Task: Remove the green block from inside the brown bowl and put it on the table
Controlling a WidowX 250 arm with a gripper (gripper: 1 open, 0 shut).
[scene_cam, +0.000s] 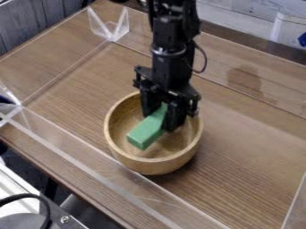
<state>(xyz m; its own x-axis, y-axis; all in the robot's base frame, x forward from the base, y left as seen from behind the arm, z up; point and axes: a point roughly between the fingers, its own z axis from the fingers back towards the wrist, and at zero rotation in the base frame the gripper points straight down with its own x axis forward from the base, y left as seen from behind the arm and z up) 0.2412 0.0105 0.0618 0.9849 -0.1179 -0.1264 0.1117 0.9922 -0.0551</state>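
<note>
The brown bowl (120, 152) sits on the table (66, 85) near its front edge. My gripper (165, 119) points straight down over the bowl and is shut on the upper end of the green block (145, 132). The block hangs tilted, its lower end toward the bowl's front left, raised a little inside the bowl. Whether that lower end still touches the bowl's floor I cannot tell. The black arm rises behind the gripper toward the top of the picture.
Clear acrylic walls run along the table's edges, one close in front of the bowl (72, 170) and one at the back left corner (114, 27). A dark stain (245, 79) marks the wood to the right. Cables (30, 213) lie outside at the bottom left.
</note>
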